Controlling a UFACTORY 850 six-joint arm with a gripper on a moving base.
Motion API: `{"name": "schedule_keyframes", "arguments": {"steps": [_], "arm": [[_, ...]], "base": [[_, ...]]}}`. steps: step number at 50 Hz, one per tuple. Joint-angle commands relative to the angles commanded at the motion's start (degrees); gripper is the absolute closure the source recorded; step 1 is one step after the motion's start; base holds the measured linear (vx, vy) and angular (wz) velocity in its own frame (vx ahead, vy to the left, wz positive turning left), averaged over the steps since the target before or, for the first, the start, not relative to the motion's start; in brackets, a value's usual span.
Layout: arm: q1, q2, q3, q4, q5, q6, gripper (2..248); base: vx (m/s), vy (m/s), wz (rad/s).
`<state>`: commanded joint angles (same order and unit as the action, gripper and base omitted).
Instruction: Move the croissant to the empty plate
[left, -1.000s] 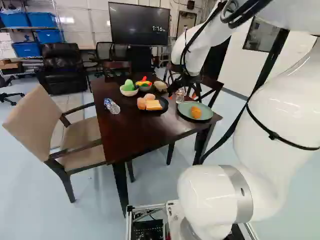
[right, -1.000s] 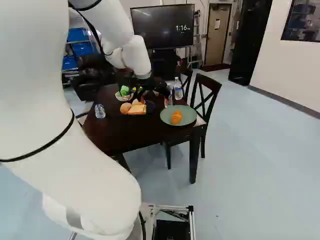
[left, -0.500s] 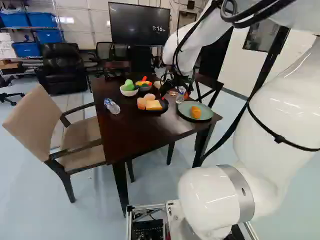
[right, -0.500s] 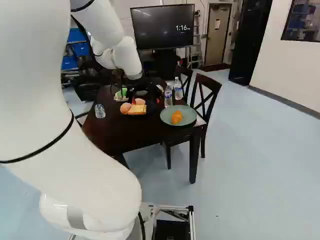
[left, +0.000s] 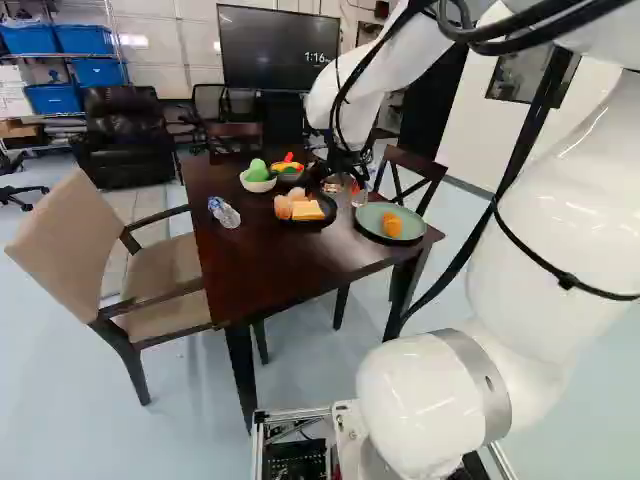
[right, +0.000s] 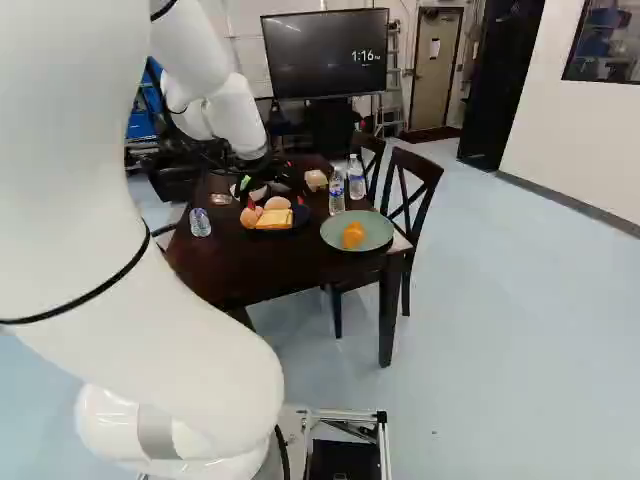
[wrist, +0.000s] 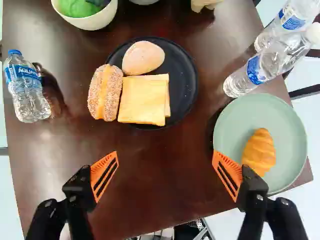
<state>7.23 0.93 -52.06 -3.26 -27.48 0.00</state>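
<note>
In the right base view my gripper (right: 275, 202) hangs above the table near the black plate. The wrist view shows my gripper (wrist: 165, 160) open, bare table between its orange-padded fingers. Beside one finger lies the croissant (wrist: 260, 151) on a pale green plate (wrist: 227, 130); that finger's tip overlaps the plate's edge in this view, and I see no grip on anything. Ahead of the fingers is a black plate (wrist: 184, 95) with a round bun (wrist: 143, 57), a sugared roll (wrist: 105, 92) and yellow slices (wrist: 143, 101). I see no empty plate.
Two upright water bottles (right: 337, 192) (right: 356, 178) stand behind the green plate. Another bottle (left: 224, 212) is on the table's other side. Bowls (left: 257, 182) of colourful items stand beyond the black plate. Chairs (left: 160, 275) flank the dark table (left: 270, 270).
My arm's upper part and the gripper have swung leftward in both base views, with the gripper still open. The base, plates and croissant have not visibly moved.
</note>
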Motion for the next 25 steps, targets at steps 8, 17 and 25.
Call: {"name": "schedule_keyframes", "arguments": {"steps": [8,17,25], "arm": [[1.8,0.3,0.3,0.0,0.0,0.0,3],[3.9,1.2,1.2,0.0,0.0,0.0,3],[5.3,1.8,1.8,0.0,0.0,0.0,3]], "base": [[0.000,0.000,0.000],[0.000,0.000,0.000],[0.000,0.000,0.000]]}}
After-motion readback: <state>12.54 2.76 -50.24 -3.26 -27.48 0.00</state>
